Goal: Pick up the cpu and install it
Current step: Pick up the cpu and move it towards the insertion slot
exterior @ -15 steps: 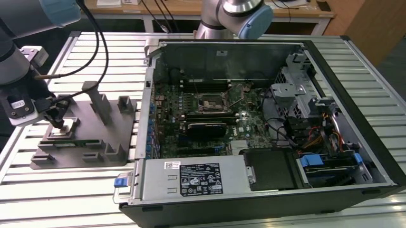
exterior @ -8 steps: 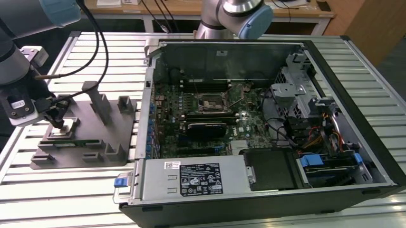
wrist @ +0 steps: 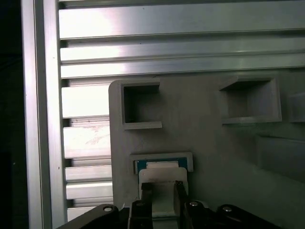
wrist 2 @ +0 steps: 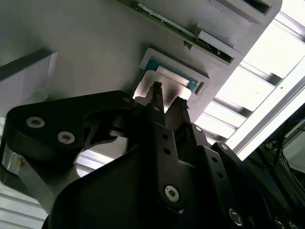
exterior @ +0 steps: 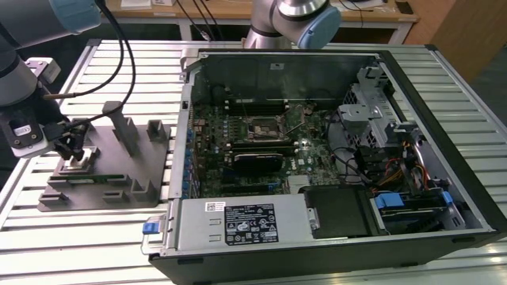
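Observation:
The cpu (wrist: 162, 168) is a small flat square chip with a pale silver top on a green edge. It lies in a shallow nest of the grey fixture (exterior: 119, 178), at the exterior view's left. My gripper (wrist: 162, 188) hangs right over it, and its two dark fingertips (wrist 2: 156, 90) stand a little apart with the chip's shiny top (wrist 2: 167, 76) showing between them. Nothing is lifted between them. In the exterior view the gripper (exterior: 73, 155) is low over the fixture's left end. Whether the tips touch the chip I cannot tell.
An open computer case (exterior: 443, 196) lies at the exterior view's right, with a motherboard and its empty socket (exterior: 263, 129) inside. A white-labelled silver power supply box (exterior: 237, 222) sits at its front. Upright blocks (exterior: 127, 130) rise from the fixture beside the gripper. A slatted aluminium table (wrist: 167, 57) carries everything.

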`<control>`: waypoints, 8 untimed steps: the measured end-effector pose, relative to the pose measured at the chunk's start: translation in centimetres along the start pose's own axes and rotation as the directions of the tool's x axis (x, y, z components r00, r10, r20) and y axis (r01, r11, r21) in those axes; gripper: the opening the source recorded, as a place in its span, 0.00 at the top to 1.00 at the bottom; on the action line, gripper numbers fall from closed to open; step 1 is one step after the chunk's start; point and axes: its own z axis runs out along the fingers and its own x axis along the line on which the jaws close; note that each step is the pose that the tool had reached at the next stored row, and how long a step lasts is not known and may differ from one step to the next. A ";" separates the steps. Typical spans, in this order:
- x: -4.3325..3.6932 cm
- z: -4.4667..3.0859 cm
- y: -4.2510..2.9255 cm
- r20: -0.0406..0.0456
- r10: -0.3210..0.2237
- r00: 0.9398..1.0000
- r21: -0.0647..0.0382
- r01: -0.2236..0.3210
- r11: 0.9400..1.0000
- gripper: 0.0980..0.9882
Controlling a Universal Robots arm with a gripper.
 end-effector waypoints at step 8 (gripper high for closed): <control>0.00 0.01 0.00 0.000 0.000 1.000 0.000 0.000 1.000 0.45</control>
